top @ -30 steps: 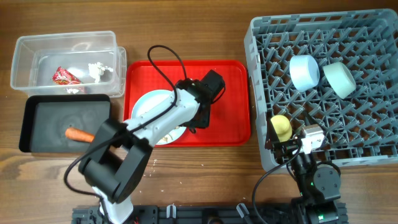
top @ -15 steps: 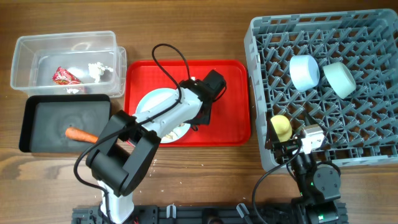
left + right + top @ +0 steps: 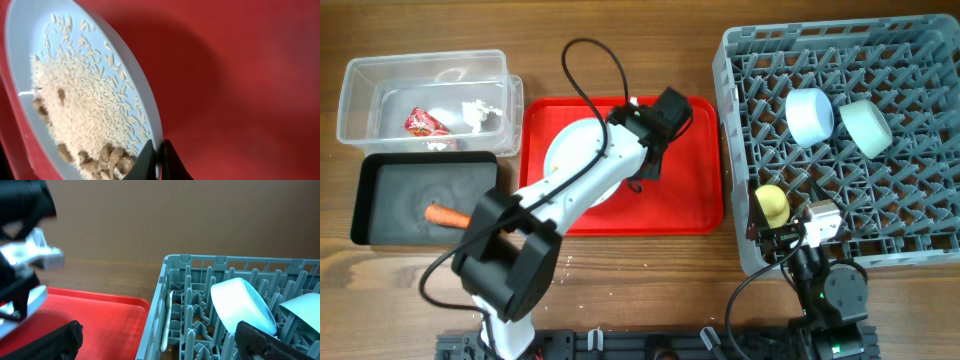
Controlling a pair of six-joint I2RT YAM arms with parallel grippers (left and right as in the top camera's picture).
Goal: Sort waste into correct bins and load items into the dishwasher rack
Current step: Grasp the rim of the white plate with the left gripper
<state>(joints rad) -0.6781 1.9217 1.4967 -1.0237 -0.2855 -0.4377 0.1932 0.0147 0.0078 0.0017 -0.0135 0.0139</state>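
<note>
My left gripper (image 3: 638, 172) is shut on the right rim of the light blue plate (image 3: 570, 150) and holds it tilted above the red tray (image 3: 690, 200). In the left wrist view the jaws (image 3: 159, 156) pinch the plate's rim (image 3: 22, 30), and beige rice scraps (image 3: 85, 105) with brown bits cover the plate. The carrot (image 3: 445, 215) lies in the black tray (image 3: 380, 190). The red-and-white wrapper (image 3: 423, 122) and white tissue (image 3: 477, 112) lie in the clear tub (image 3: 360, 90). My right gripper (image 3: 157, 345) is open and empty at the near left corner of the grey rack (image 3: 740, 60).
The rack holds the light blue bowl (image 3: 810, 115), the pale green bowl (image 3: 865, 127) and the yellow-green cup (image 3: 772, 205). A white spoon (image 3: 167, 320) stands by the rack's left wall. A few rice grains lie on the table (image 3: 570, 262) in front of the red tray.
My left gripper has raised the plate off the red tray, tilted it up and carried it toward the back. The right arm has not moved.
</note>
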